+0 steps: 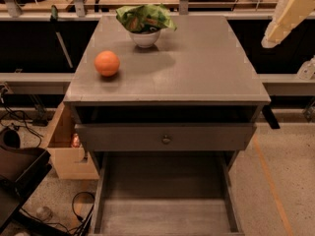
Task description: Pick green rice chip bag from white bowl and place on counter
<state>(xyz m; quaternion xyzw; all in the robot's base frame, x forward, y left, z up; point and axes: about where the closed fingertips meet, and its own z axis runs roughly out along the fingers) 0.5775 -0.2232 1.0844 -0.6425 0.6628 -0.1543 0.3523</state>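
Presently, counter [197,68]: lying flat and grey, with bare surface spreading right of the bowl. I am judging that stretch the safest place for setting the bag down; releasing close to an edge is risking a slide off.
Lower drawer [165,200]: standing pulled out beneath the top. A bag dropped over the front edge is likely landing in it or on the floor.
Cardboard box [66,151]: sitting on the floor at the cabinet's left, well clear of my path.
Gripper [285,18]: I am hanging at the upper right, beyond the counter's right edge and well apart from the bag. I am wide open.
Green rice chip bag [144,17]: resting crumpled in the bowl near the far edge, overhanging its rim on both sides. Task not yet begun, as I am judging it. Foil is looking slippery; a shallow pinch is risking a slip mid-lift.
Orange fruit [107,63]: sitting to the front left of the bowl, apart from it. Coming from the right, I am finding nothing blocking the way; overshooting left is risking a nudge that sets it rolling.
White bowl [145,38]: standing upright on a narrow foot under the bag. Descending too deep, or lifting a snagged bag, is risking tipping or dragging it.
Knob [166,139]: sitting at the middle of the closed upper drawer; not concerning this job.
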